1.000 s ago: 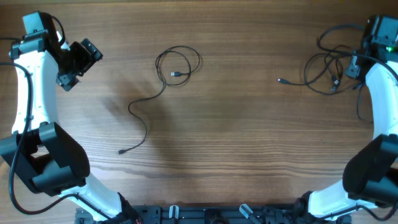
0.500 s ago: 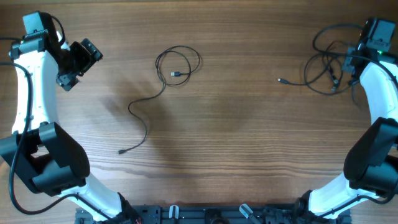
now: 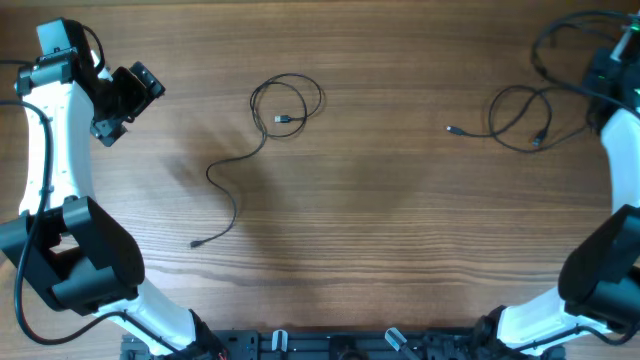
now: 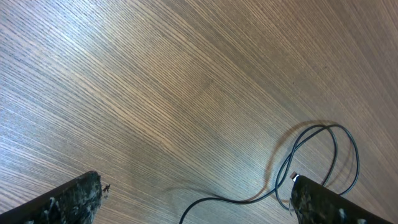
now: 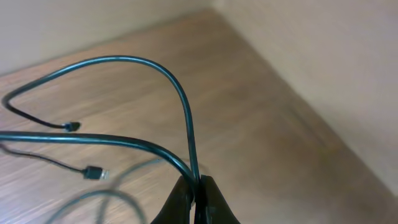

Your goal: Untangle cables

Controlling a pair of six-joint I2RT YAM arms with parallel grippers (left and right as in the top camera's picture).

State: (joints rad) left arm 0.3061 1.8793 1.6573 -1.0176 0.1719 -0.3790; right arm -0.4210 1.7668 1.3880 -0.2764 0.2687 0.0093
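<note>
One thin black cable point(image 3: 262, 128) lies loose left of centre, coiled at the top with a tail running down to a plug point(image 3: 196, 243); part of it shows in the left wrist view point(image 4: 292, 163). My left gripper point(image 3: 118, 100) is open and empty, raised well to its left. A second group of black cables point(image 3: 520, 118) lies at the far right with a silvery plug point(image 3: 451, 128). My right gripper point(image 5: 194, 186) is shut on a cable point(image 5: 168, 84) from that group, lifted above the table at the right edge point(image 3: 612, 62).
The wooden table point(image 3: 380, 220) is bare between the two cable groups. The arm bases stand at the front left point(image 3: 80, 250) and front right point(image 3: 600, 270). A pale wall point(image 5: 323, 68) shows beyond the table's edge in the right wrist view.
My right gripper has risen and moved toward the far right corner, pulling a cable up and away from the bundle, which has spread out. The left arm has not moved.
</note>
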